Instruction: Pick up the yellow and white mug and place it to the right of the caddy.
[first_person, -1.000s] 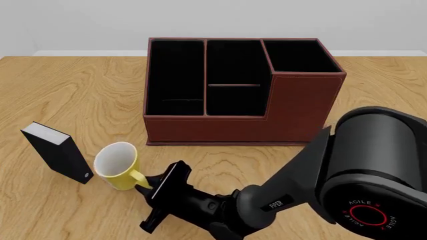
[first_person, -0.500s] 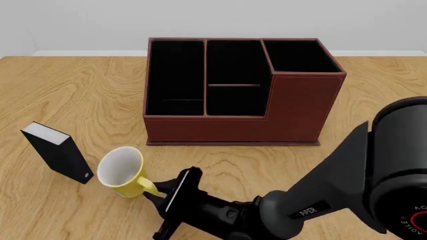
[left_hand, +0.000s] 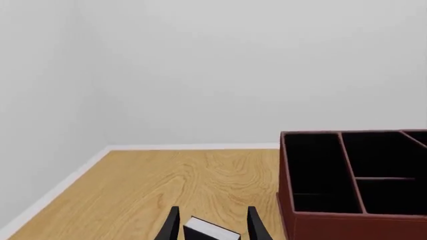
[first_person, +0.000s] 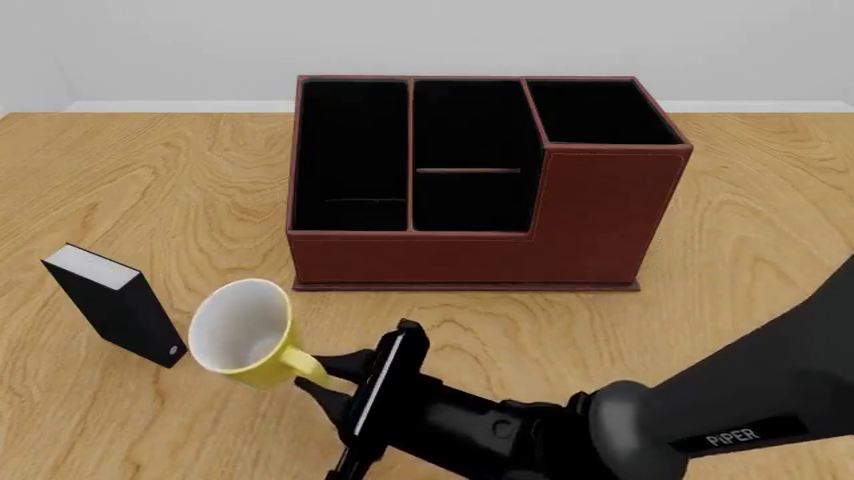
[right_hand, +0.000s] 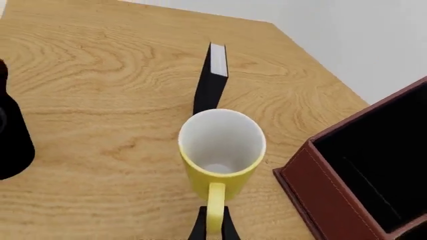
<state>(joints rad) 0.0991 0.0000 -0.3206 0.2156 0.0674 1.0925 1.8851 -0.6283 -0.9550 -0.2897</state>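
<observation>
1 of 2 steps looks done: the mug (first_person: 243, 331) is grabbed, placement is still to do. Right gripper (first_person: 330, 374) has its fingers pinched together on the yellow loop handle; right wrist view shows the handle running straight down between the 2 dark fingertips (right_hand: 198, 231). Mug is tipped, white mouth facing up and toward the camera's left. It looks lifted or at least rocked off its base, but I can't tell for sure whether it's clear of the table (first_person: 160, 180).

Mug sits front-left of the caddy (first_person: 467, 190), just beside the small black box (first_person: 118, 305), not touching it from what I can see. Target spot right of the caddy is well apart from it, so the whole carry across the front is left, plus set-down and release.

Right arm reaches in low from the lower right, forearm nearly flat over the table, gripper pointing left toward the mug.

Left gripper (left_hand: 211, 226) is not visible in the front view; its own camera shows the fingers apart, holding nothing, aimed across the table with the black box beyond the tips and the caddy to one side.
</observation>
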